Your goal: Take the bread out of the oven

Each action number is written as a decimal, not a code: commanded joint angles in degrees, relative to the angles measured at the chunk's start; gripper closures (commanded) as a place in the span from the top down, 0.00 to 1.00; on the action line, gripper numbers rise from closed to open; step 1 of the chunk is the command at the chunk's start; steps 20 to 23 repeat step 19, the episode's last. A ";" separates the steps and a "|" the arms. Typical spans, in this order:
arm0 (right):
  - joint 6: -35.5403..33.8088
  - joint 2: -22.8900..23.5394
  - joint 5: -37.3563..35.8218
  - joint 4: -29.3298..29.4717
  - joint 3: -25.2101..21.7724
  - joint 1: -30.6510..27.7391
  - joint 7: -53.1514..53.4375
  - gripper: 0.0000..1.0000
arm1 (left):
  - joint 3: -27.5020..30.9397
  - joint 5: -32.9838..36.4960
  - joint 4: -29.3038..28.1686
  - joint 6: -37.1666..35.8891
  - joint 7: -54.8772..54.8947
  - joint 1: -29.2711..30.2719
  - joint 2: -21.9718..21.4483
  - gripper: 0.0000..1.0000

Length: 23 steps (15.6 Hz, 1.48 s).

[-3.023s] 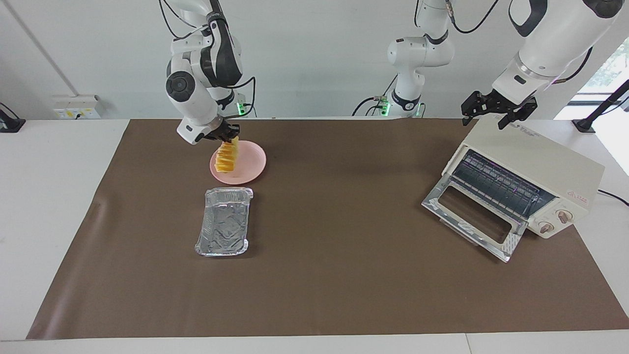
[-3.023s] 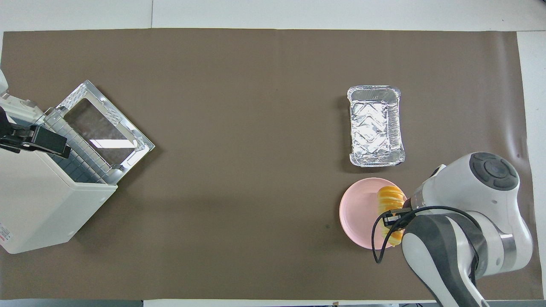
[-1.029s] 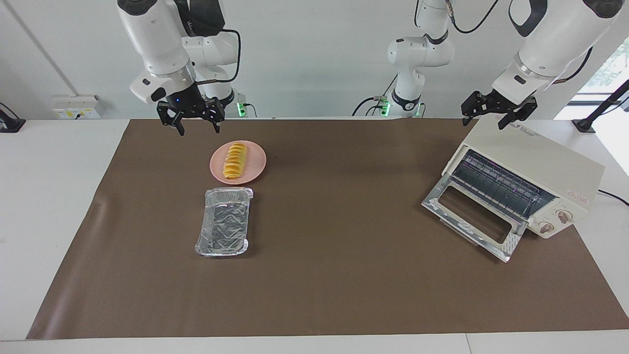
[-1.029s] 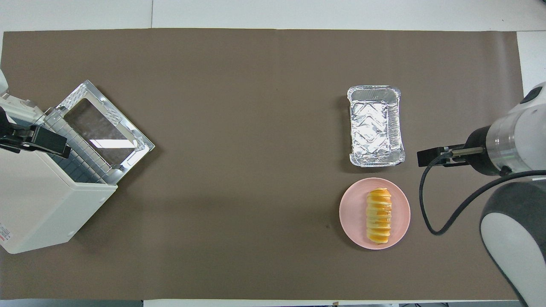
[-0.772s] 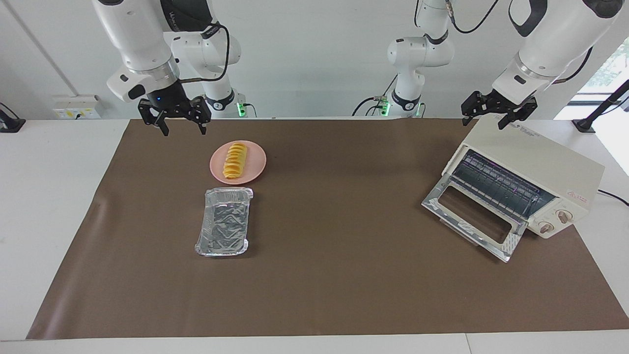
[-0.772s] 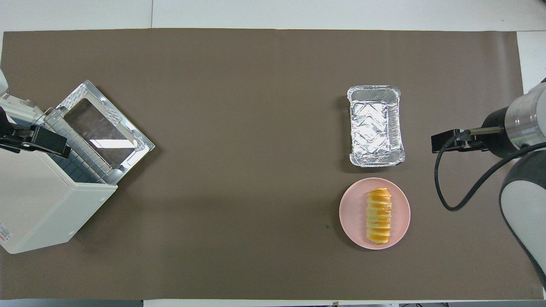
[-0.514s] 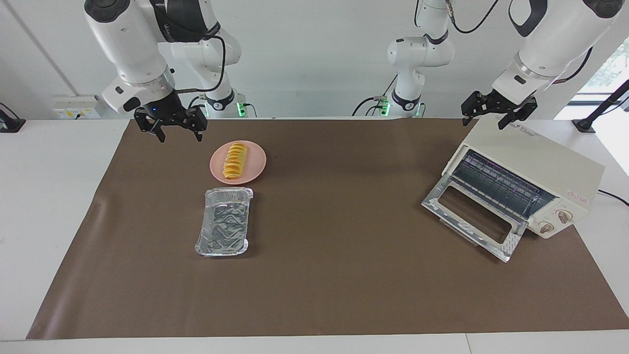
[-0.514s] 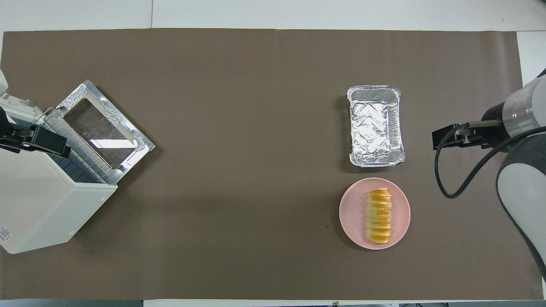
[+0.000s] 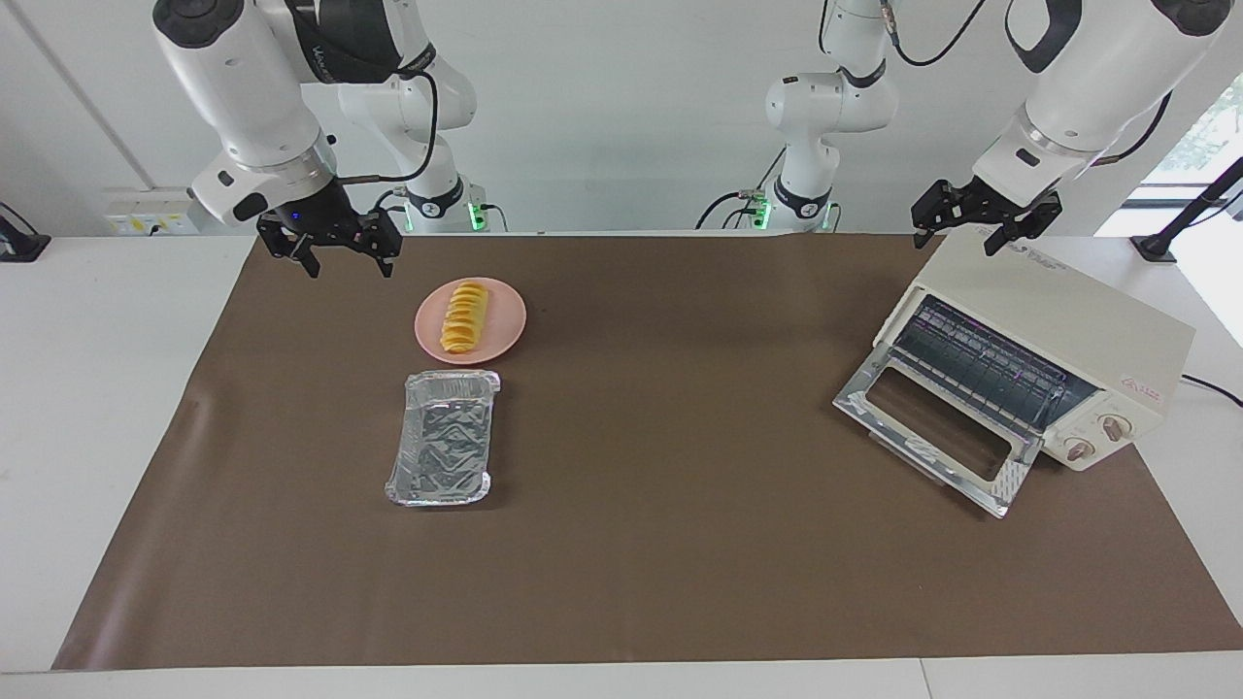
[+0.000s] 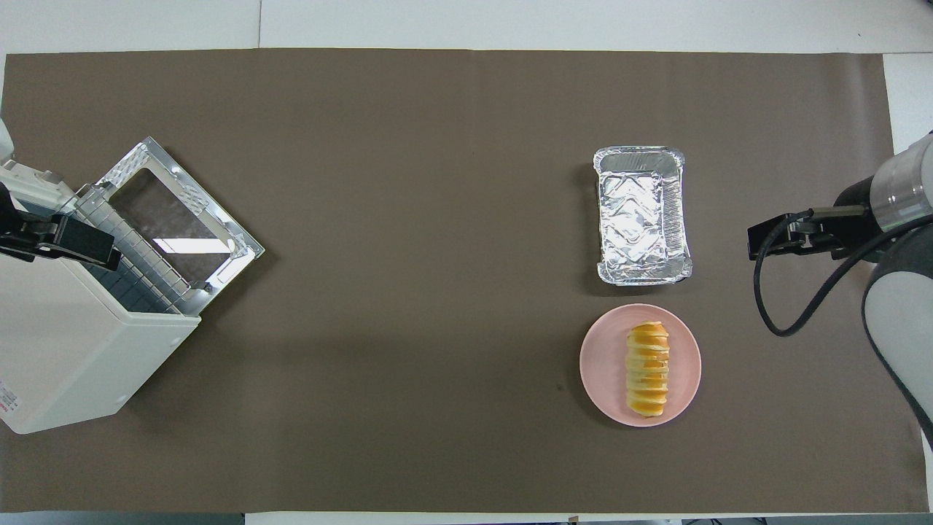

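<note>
The bread point(image 9: 464, 316) lies lengthwise on a pink plate point(image 9: 505, 330) on the brown-covered surface point(image 9: 680, 544), out of the oven point(image 9: 1058, 340), whose glass door point(image 9: 932, 427) hangs open at the left arm's end. A foil tray point(image 9: 442, 453) sits just beside the plate, farther from the robots. The right gripper point(image 9: 328, 254) hangs over the mat near the plate, jaws open and holding nothing. The left gripper point(image 9: 976, 228) hovers over the oven's top, jaws open.

Ridged golden-yellow bread loaf point(image 9: 463, 316) is seen on round pink plate point(image 9: 504, 324); cream-white toaster oven point(image 9: 1049, 350) door is dropped open.
</note>
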 commanded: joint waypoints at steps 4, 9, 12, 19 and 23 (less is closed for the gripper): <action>-1.34 0.29 -1.55 1.02 0.38 -0.67 4.28 1.00 | -0.12 0.83 0.09 -0.20 0.55 0.24 -0.53 1.00; -1.34 0.29 -1.47 1.02 0.38 -2.25 4.19 1.00 | -0.12 0.83 0.09 -0.29 0.55 0.33 -0.53 1.00; -1.07 0.29 -1.55 0.93 0.38 -2.34 4.28 1.00 | -0.21 0.83 0.09 -0.29 0.55 0.24 -0.53 1.00; -1.34 0.02 -1.47 0.93 0.29 -2.34 4.19 1.00 | -0.21 0.83 0.09 -0.29 0.55 0.33 -0.53 1.00; -1.34 0.02 -1.47 0.93 0.29 -2.34 4.19 1.00 | -0.21 0.83 0.09 -0.29 0.55 0.33 -0.53 1.00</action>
